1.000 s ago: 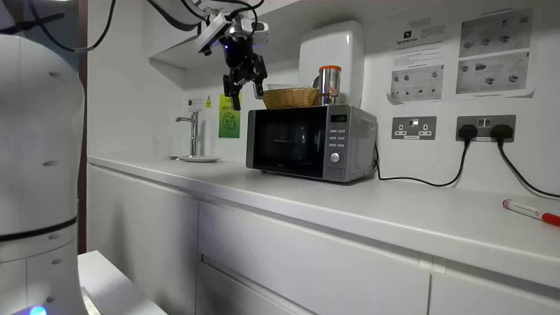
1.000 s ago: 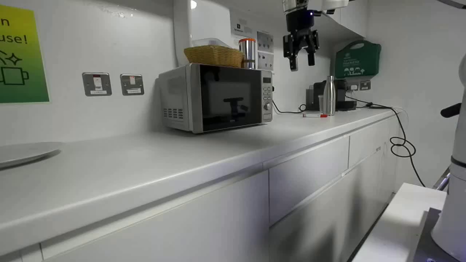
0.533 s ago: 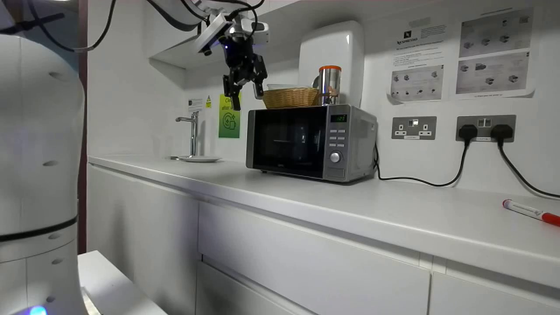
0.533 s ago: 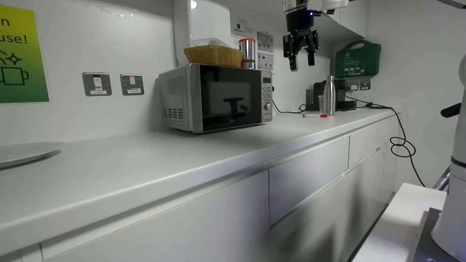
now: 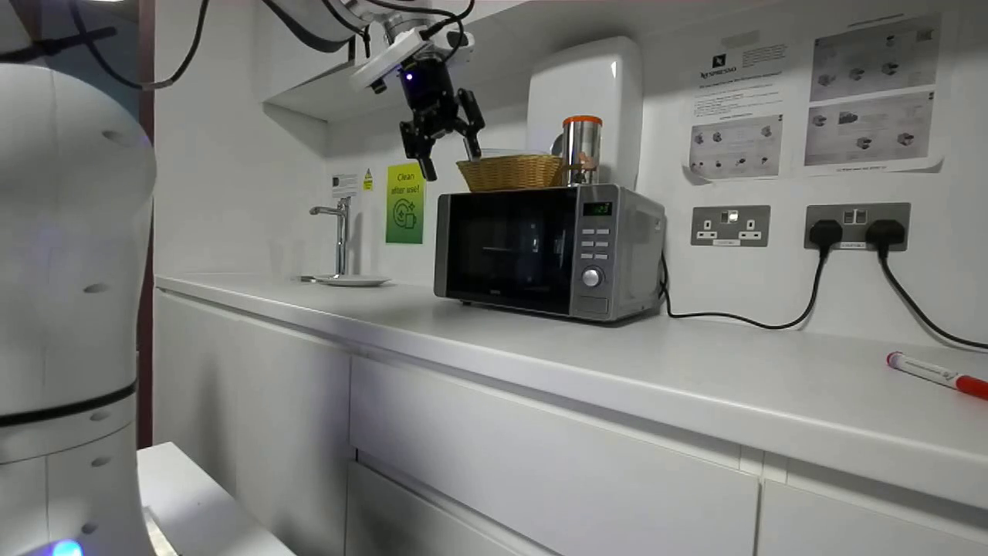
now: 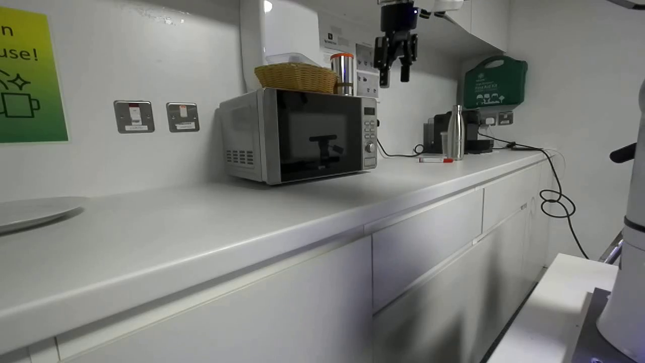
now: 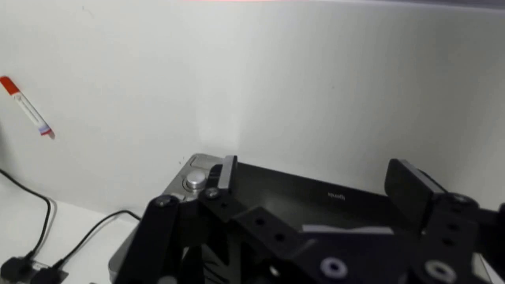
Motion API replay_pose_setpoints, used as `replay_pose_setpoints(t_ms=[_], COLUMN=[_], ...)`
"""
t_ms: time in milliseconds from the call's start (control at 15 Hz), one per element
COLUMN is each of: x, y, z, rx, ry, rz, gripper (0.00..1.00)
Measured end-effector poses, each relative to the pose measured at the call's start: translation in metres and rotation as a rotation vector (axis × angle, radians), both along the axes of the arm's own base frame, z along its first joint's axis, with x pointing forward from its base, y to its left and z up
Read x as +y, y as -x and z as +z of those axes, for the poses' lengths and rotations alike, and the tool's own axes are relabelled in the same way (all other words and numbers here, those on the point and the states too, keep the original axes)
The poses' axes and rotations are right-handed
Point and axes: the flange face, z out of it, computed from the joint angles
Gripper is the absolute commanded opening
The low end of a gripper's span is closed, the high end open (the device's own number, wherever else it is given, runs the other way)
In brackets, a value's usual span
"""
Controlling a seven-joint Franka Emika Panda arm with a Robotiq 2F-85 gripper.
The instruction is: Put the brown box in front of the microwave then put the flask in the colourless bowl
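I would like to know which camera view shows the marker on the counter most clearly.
The wrist view: the marker looks largest there, seen from above, though its red cap touches the left edge. In an exterior view the cap meets the right edge; in an exterior view the whole marker appears, but small.

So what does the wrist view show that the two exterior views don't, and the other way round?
Only the wrist view: upside-down lettering on the microwave, large enough to make out as letters, and bolt heads close up; both are too small to tell in the exterior views.

Only the exterior views: the wicker basket on top of the microwave, in both; the tap and the green first aid kit, each in an exterior view.

Shared: the microwave itself, the red-and-white marker on the worktop, and the open jaws.
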Motion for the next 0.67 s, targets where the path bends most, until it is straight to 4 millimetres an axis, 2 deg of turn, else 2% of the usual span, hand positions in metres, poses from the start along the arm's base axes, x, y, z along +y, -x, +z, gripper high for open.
replay_pose_setpoints(t_ms=[467, 667], x=[0.042, 0.062], y=[-0.065, -0.087], z=[0.034, 0.046], rx=[-0.116, -0.141], ry=[0.086, 0.127], rz=[0.184, 0.235], gripper=[1.00, 1.00])
